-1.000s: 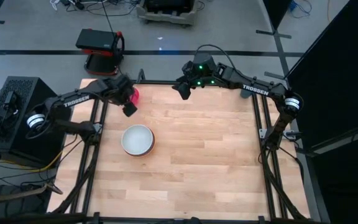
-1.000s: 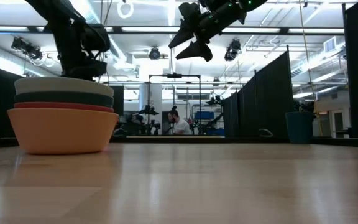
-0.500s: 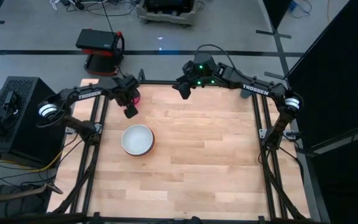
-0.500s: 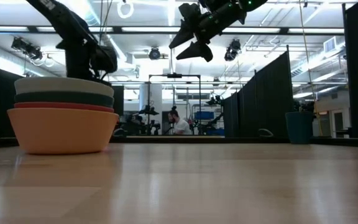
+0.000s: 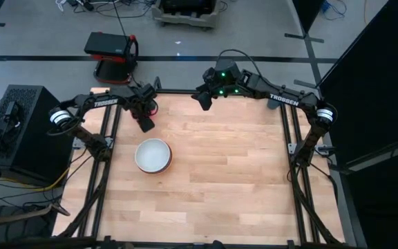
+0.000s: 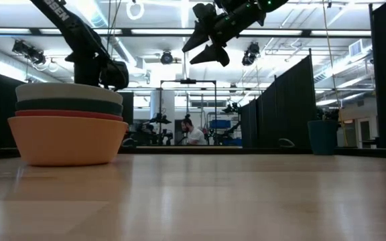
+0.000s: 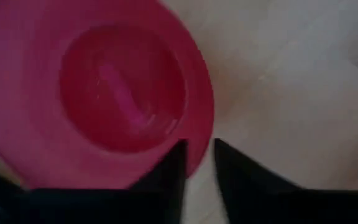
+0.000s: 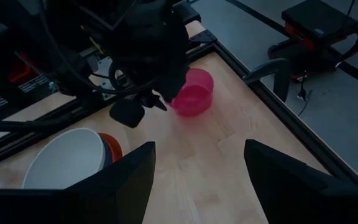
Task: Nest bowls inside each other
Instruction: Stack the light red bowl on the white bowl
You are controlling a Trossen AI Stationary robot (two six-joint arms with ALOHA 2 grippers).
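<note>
Reaching over the far left corner of the desk (image 5: 240, 180), the left end effector (image 7: 197, 163) sits at the rim of the small pink bowl (image 7: 98, 93). In the left wrist view its two dark fingers (image 7: 173, 171) stand a narrow gap apart, one on the inside of the bowl's rim and the other just outside it on the wood, so the rim lies between them; whether they have pressed onto it cannot be told. The bowl rests upright on the desk, close to the corner of the black frame (image 8: 229, 56), as the right wrist view shows.

The other four bowls are nested in one stack (image 5: 153, 155) on the left half of the desk, nearer the front than the pink bowl and well apart from it. From above only the white bowl (image 5: 152, 153) on top shows. The low view gives the order: an orange bowl (image 6: 67, 140) at the bottom, then a red one (image 6: 69, 114), then a teal one (image 6: 69, 106), with the white one uppermost.

The right end effector (image 5: 202, 99) hangs raised above the far edge of the desk, near the middle, with its fingers (image 8: 117, 180) spread wide and nothing between them.

Beyond the desk, a red and black device (image 5: 111, 52) sits on the floor, and a person (image 6: 191, 132) is in the room far behind.
</note>
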